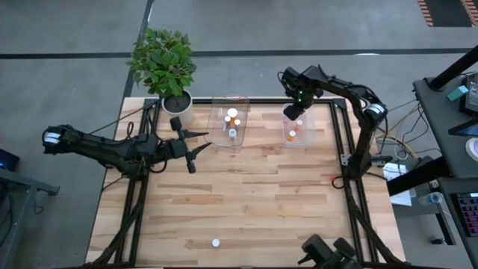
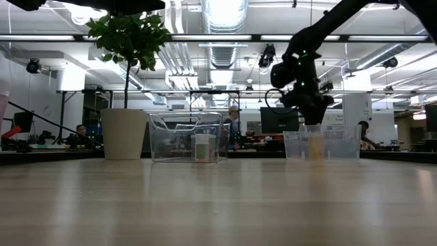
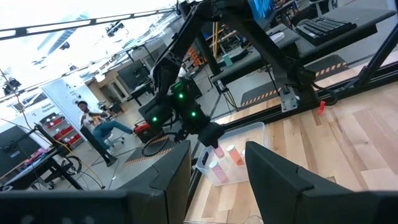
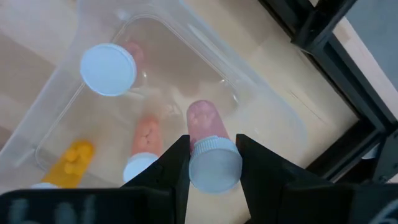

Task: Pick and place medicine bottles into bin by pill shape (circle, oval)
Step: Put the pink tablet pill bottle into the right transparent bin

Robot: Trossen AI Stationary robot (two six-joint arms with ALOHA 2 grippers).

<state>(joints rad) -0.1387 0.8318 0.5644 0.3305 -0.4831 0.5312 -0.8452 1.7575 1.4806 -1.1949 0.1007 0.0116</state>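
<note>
- Medicine bottles lie in three places: one white-capped bottle (image 1: 216,242) alone on the bench (image 1: 246,202) near its front edge, the others in two clear tubs at the far side.
- Left pincer (image 1: 196,146) hangs over the bench just beside the left tub (image 1: 229,124), fingers partly apart with nothing between them.
- That left tub holds several bottles with white tops, one with an orange body.
- Right tub (image 4: 261,106) holds a yellow-filled bottle (image 4: 71,158), an orange-pink one (image 4: 144,140) and one standing with its white cap (image 4: 108,70) facing up.
- Right pincer (image 4: 213,163) is above this right tub, partly open over a pink bottle (image 4: 207,142) with a white cap; pinkish pills show through its clear wall.
- A potted plant (image 1: 166,66) stands at the bench's far left corner.
</note>
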